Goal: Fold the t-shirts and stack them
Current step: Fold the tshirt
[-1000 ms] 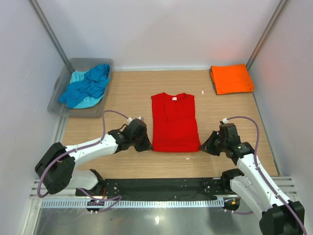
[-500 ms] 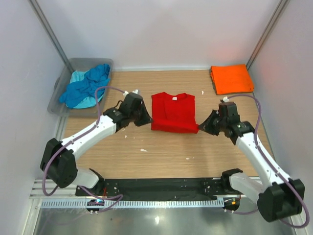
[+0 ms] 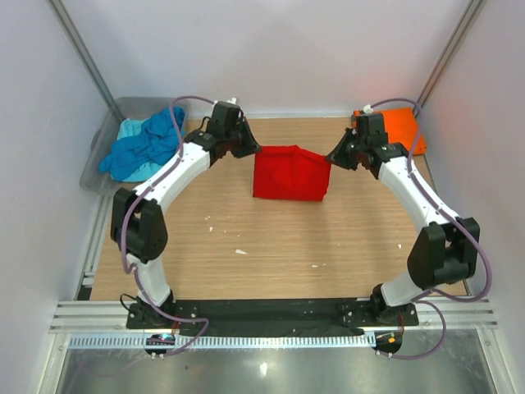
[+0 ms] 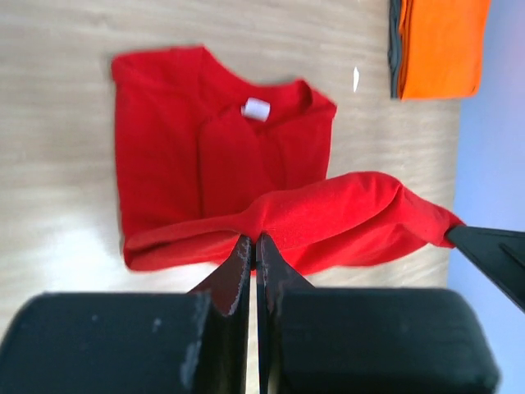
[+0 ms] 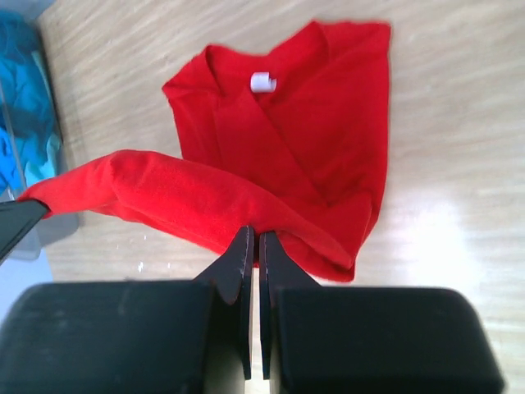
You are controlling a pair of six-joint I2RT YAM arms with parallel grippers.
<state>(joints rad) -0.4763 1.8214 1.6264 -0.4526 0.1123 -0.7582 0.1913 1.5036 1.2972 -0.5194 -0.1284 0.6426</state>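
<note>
A red t-shirt (image 3: 290, 173) lies in the middle of the table, its bottom half lifted and carried back over its top half. My left gripper (image 3: 253, 149) is shut on the shirt's hem at the left corner; the left wrist view shows the red t-shirt (image 4: 246, 164) with the hem pinched at my left gripper (image 4: 254, 240). My right gripper (image 3: 332, 157) is shut on the right corner; the right wrist view shows the red t-shirt (image 5: 303, 123) pinched at my right gripper (image 5: 254, 232). A folded orange t-shirt (image 3: 406, 130) lies at the back right. Blue and turquoise t-shirts (image 3: 143, 145) fill the tub.
A grey translucent tub (image 3: 102, 156) stands at the back left against the left wall. The orange t-shirt also shows in the left wrist view (image 4: 439, 45). White walls close in the table on three sides. Small white specks lie on the wood.
Both grippers have carried the red t-shirt's bottom hem away from the near side toward the back, folding the shirt in half over its collar end.
</note>
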